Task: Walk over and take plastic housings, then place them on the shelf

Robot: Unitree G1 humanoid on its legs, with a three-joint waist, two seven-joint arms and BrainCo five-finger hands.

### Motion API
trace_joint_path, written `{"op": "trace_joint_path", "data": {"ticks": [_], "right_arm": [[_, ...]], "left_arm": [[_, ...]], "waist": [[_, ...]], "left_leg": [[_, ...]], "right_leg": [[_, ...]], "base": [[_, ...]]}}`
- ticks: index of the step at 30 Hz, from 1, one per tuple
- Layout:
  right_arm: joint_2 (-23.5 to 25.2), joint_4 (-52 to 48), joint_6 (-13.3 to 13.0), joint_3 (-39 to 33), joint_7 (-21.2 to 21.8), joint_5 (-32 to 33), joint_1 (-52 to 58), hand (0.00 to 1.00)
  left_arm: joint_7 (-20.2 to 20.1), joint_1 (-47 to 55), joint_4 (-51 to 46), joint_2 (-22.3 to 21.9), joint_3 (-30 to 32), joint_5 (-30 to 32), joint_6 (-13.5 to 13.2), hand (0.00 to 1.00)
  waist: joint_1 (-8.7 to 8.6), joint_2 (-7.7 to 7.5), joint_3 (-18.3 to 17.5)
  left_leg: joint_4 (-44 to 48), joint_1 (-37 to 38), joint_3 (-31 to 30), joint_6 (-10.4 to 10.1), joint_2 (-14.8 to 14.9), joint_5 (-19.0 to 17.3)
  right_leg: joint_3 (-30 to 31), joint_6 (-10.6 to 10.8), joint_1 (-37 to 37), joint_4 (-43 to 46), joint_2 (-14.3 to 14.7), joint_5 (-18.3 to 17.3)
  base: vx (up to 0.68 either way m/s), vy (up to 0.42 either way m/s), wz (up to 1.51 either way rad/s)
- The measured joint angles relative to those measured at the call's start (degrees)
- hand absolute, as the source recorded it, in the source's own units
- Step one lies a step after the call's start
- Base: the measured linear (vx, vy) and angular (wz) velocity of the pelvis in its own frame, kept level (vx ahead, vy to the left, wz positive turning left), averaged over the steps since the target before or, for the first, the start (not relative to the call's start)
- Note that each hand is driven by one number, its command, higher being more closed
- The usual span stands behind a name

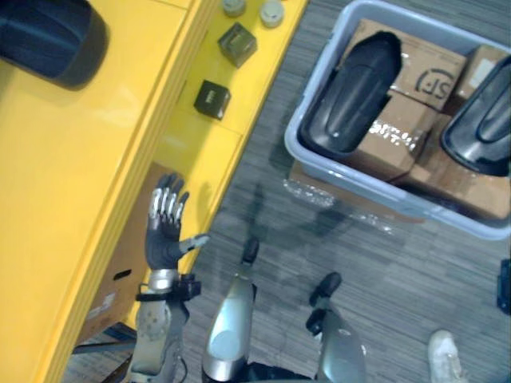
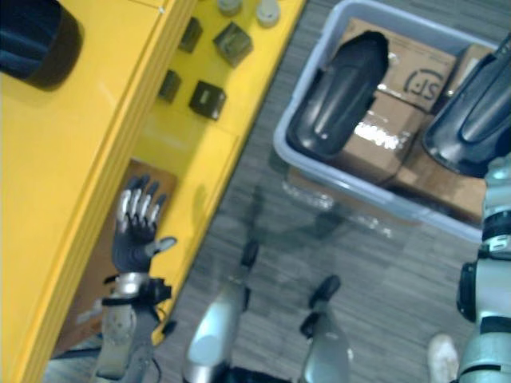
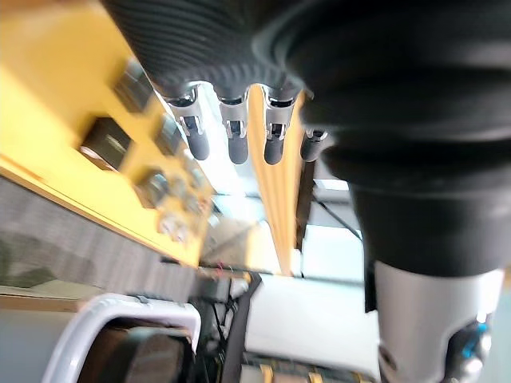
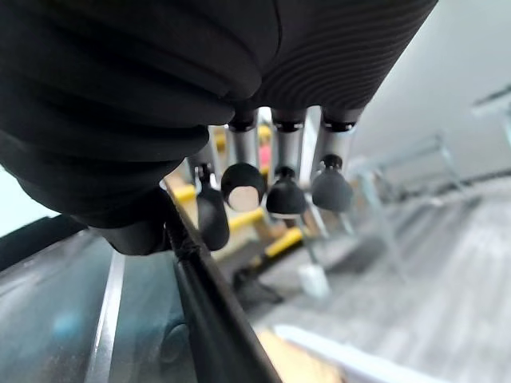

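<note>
Left hand [image 1: 164, 239] raised beside the front edge of the yellow shelf [image 1: 80, 159], palm empty. Its fingers [image 1: 166, 206] are straight and slightly spread, thumb out to the side, touching nothing.

Right hand [image 4: 239, 179] is over at the grey bin [image 1: 375, 191], right against the glossy rim of the right-hand housing [image 1: 483, 120]. It is clasped on that rim.

Bin sits on the grey carpet floor [image 1: 271, 207], well apart from the shelf. It is packed with cardboard boxes [image 1: 431, 76]. Of two black plastic housings, the left-hand one lies on top of the boxes and the right-hand one is held up above the bin, both tilted and running lengthwise toward the bin's far side. A third black housing [image 1: 44, 36] rests on the shelf's top surface, at its far end.

On the lower shelf level: four small dark boxes [image 1: 238, 44] [image 1: 211, 99] and a pair of round grey caps [image 1: 232, 6] near the far edge. A brown cardboard sheet [image 1: 120, 271] lies on the level below, just behind the left hand.

Obstacles: the bin's near wall stands between the robot and the left-hand housing. Crumpled clear wrap [image 1: 311, 191] lies on the floor against that wall. A white shoe [image 1: 447, 355] shows at the near right of the floor.
</note>
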Motion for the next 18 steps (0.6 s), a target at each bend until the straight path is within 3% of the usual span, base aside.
{"op": "trace_joint_path", "data": {"ticks": [2,5,9,12,16,18], "right_arm": [[2.2,-5.5,-2.3,-1.5,-1.4,-0.8,3.0,1.0],[5.1,-13.5,-4.6,-2.9,-2.4,-2.7,6.8,1.0],[11.4,-26.6,-6.6,-4.7,-2.4,-6.1,14.0,1.0],[14.3,-33.8,-7.9,-4.7,-2.2,-8.2,18.2,1.0],[19.3,-41.8,-10.7,-4.0,-1.1,-11.6,23.3,1.0],[21.2,-42.5,-12.2,-2.7,-0.7,-12.9,24.7,1.0]], "left_arm": [[1.2,-3.6,-0.5,2.0,0.1,3.7,1.4,0.0],[1.9,-8.1,-1.7,4.2,0.2,4.3,4.3,0.0],[1.9,-14.1,-0.7,4.9,-0.5,4.5,10.8,0.0],[2.0,-17.4,3.0,4.7,-1.6,6.3,15.0,0.0],[2.7,-20.6,9.6,1.9,-3.8,6.2,23.9,0.0],[2.6,-21.6,14.1,0.9,-4.9,4.9,26.6,0.0]], "waist": [[-0.34,-1.6,-0.8],[-1.84,-3.76,-2.3],[-3.96,-7.62,-6.2],[-5.36,-8.35,-8.8],[-6.45,-8.3,-12.6],[-7.26,-8.29,-13.7]], "left_leg": [[-1.7,2.1,1.4,-0.1,0.5,0.4],[-3.8,4.1,2.5,-0.2,0.9,1.2],[-6.5,7.4,5.3,-0.3,1.4,1.5],[-7.2,9.0,6.4,-0.3,1.2,1.5],[-8.6,11.7,8.7,-0.4,1.3,1.5],[-8.7,12.5,8.8,-0.4,1.4,1.5]], "right_leg": [[1.2,-0.1,0.8,-0.4,0.2,0.1],[1.8,-0.2,1.5,-1.0,0.5,0.2],[4.3,-0.2,2.2,-1.7,0.8,0.3],[4.8,0.1,3.5,-2.7,0.7,0.5],[6.3,0.3,4.8,-3.3,0.7,0.6],[6.3,0.3,5.5,-3.4,0.8,0.6]], "base": [[0.0,-0.016,-0.26],[0.0,-0.011,-0.18],[0.04,-0.013,-0.29],[0.05,-0.004,-0.14],[0.02,0.0,-0.19],[0.0,-0.006,-0.03]]}}
